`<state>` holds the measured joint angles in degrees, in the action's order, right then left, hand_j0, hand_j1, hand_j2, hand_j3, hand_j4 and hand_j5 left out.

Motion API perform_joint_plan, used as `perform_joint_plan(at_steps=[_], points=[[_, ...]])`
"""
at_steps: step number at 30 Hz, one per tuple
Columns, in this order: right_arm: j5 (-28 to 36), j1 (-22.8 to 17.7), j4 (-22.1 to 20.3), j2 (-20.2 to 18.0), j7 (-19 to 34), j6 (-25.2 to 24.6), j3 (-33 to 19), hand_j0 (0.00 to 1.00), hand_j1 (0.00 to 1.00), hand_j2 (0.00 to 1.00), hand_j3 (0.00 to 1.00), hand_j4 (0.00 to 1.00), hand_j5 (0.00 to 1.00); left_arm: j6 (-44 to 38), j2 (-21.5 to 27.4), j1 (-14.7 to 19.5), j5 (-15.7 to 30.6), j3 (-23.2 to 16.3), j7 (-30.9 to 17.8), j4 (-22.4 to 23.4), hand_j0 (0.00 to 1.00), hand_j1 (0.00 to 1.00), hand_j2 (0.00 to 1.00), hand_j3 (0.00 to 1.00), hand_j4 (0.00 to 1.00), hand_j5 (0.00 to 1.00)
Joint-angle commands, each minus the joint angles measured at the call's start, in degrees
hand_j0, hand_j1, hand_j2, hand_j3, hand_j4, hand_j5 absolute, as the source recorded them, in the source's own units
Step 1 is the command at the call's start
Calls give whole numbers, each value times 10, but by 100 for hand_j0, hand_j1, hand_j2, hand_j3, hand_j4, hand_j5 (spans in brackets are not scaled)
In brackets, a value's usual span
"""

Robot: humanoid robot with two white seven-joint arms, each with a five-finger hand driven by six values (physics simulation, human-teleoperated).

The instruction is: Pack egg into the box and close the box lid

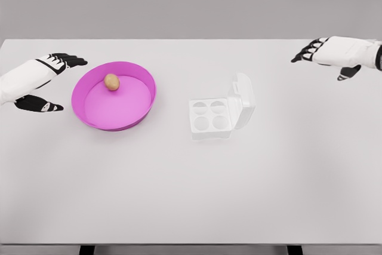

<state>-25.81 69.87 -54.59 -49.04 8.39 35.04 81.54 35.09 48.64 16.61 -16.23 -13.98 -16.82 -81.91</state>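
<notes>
A brown egg [111,81] is seen lying in a magenta bowl [138,113] on a white table [191,195]. To its right, a white 4-cup egg box [210,119] sits with its lid [242,100] raised. Left hand [45,82] and right hand [328,55] are held with fingers extended, gripping nothing.

egg [111,81] in bowl [138,114], box [210,119] to its right, on table [191,195]

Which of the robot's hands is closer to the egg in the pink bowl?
The left. The left hand sits open just left of the pink bowl holding the egg; the right hand hovers open far across the table.
</notes>
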Motion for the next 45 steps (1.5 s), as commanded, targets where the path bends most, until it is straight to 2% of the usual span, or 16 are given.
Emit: perform_joint_plan(at_steps=[1,3,5,8,10,12,13,16,21,23,25,35,45], points=[[2,1,-8,0,3,0,1,100,100,100,100,100,100,-1,1,0,4,0,0,1,100,100,100,100,100,100],[2,6,-12,-1,4,0,1,100,100,100,100,100,100,-1,3,4,2,1,-1,1,100,100,100,100,100,100],[2,11,-15,-3,6,0,2,100,100,100,100,100,100,-1,-5,15,-20,0,-29,14,100,100,100,100,100,100],[-1,19,-14,-3,16,0,1,100,100,100,100,100,100,-1,-13,55,-40,-12,-79,22,100,100,100,100,100,100],[-1,31,-13,2,54,0,0,100,100,100,100,100,100,-1,-14,98,-39,-56,-97,26,99,99,99,99,99,99],[7,30,-13,14,51,0,0,100,100,100,100,100,100,-1,-23,142,-39,-105,-98,39,94,94,94,94,94,94],[6,29,-13,26,51,0,3,100,100,100,100,100,100,-1,-24,157,-39,-122,-99,47,93,93,93,93,93,93],[6,30,-14,27,51,0,10,100,100,100,100,100,100,-1,-48,193,-39,-163,-110,76,89,89,89,89,89,89],[6,48,-15,32,50,0,26,100,100,100,100,100,100,-1,-87,203,-61,-164,-116,115,86,86,86,86,86,86],[6,69,-15,28,53,0,26,100,100,100,100,100,100,-1,-97,211,-69,-165,-116,117,86,86,86,86,86,86],[6,70,-15,28,51,0,26,100,100,100,100,100,100,-1,-101,213,-73,-165,-116,119,86,86,86,86,86,86],[7,46,-11,28,49,0,26,100,100,100,100,100,100,-1,-122,226,-116,-165,-115,164,83,83,83,83,83,83],[5,46,-11,28,50,0,26,100,100,100,100,100,100,-1,-147,243,-145,-167,-116,211,80,80,80,80,80,80]])
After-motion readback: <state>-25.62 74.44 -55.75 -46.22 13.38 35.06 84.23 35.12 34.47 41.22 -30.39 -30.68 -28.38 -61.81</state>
